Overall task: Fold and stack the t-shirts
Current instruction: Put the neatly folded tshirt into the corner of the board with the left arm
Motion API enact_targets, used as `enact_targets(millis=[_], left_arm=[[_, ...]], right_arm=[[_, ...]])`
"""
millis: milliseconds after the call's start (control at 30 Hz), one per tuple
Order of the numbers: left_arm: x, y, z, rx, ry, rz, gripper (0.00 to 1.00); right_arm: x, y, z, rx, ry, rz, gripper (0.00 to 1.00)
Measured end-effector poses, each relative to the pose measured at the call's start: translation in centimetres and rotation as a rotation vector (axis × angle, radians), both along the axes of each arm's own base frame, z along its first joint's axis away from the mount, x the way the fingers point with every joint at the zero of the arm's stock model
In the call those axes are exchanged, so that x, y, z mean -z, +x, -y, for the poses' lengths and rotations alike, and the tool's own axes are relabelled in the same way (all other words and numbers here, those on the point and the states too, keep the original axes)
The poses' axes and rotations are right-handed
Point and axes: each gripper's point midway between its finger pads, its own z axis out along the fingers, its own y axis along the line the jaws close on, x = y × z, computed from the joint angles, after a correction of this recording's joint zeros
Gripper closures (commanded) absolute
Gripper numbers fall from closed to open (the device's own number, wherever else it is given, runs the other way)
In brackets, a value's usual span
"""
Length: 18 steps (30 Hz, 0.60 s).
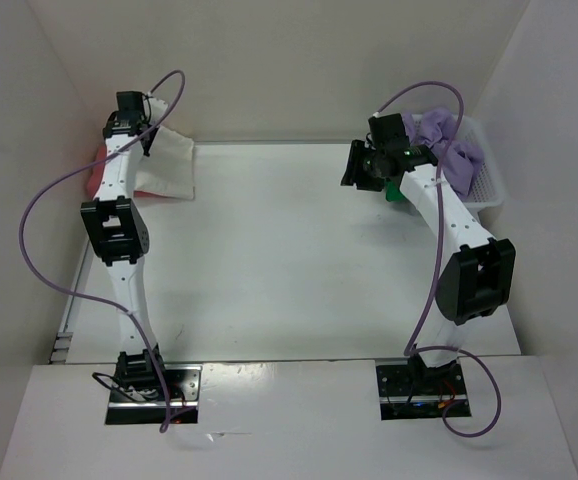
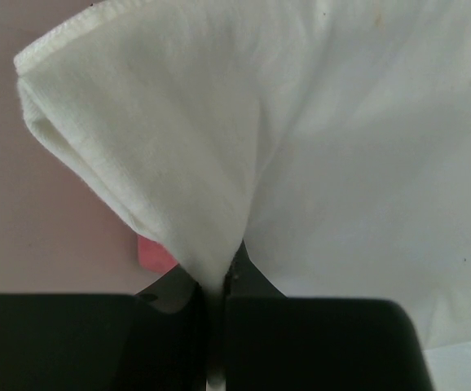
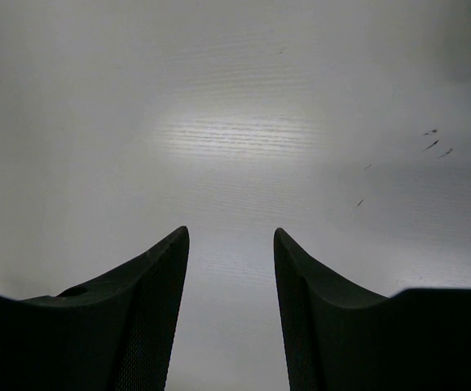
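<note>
**Left arm has the cream shirt pinched; right arm waits empty**

Over at the far left, the left fingers (image 2: 217, 285) are clamped together on a gathered fold of the cream-white shirt (image 1: 169, 165), right at the far-left corner of the bench (image 1: 289, 270). A sliver of the salmon-red shirt (image 1: 94, 178) peeks out from beneath, so the cream one lies on top of it.

The judgement here: this looks like setting or tidying the cream shirt on the stack. To do it well, the pinched cloth wants laying flat, with its edges square over the red one, before the fingers let go; a bunched ridge would spoil the pile.

Across the bare middle and over to the right, the right fingers (image 3: 231, 236) hang apart above the bench, holding nothing.

Far right, the white mesh basket (image 1: 491, 188) holds the lavender-purple shirt (image 1: 451, 145), heaped loosely. The bright green shirt (image 1: 397, 190) shows at the basket's left side under the right arm; whether it sits inside cannot be told. Both look unfolded.
</note>
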Motion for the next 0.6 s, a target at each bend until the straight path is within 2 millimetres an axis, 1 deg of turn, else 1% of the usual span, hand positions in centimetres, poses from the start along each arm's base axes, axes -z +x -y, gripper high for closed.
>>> enact_targets(millis=[133, 300, 433, 467, 567, 600], left_arm=[[-0.1, 0.1, -1.1, -0.009, -0.011, 0.004, 1.0], [-0.7, 0.7, -1.6, -0.002, -0.026, 0.02, 1.0], [-1.0, 1.6, -2.1, -0.007, -0.019, 0.043, 1.0], [-0.9, 1.8, -2.2, -0.01, -0.018, 0.046, 1.0], [-0.5, 2.3, -3.3, -0.03, -0.006, 0.065, 1.0], [0.0, 2.2, -3.7, -0.039, -0.007, 0.056, 0.91]], right_arm=[[-0.1, 0.0, 0.0, -0.001, 0.0, -0.002, 0.48], [-0.1, 0.2, -0.1, -0.004, -0.001, -0.004, 0.47], [0.5, 0.3, -0.1, -0.009, -0.008, -0.022, 0.47], [0.7, 0.3, -0.1, -0.009, -0.009, -0.027, 0.45], [1.1, 0.3, -0.2, -0.013, -0.012, -0.039, 0.43], [1.2, 0.3, -0.2, -0.016, -0.012, -0.043, 0.43]])
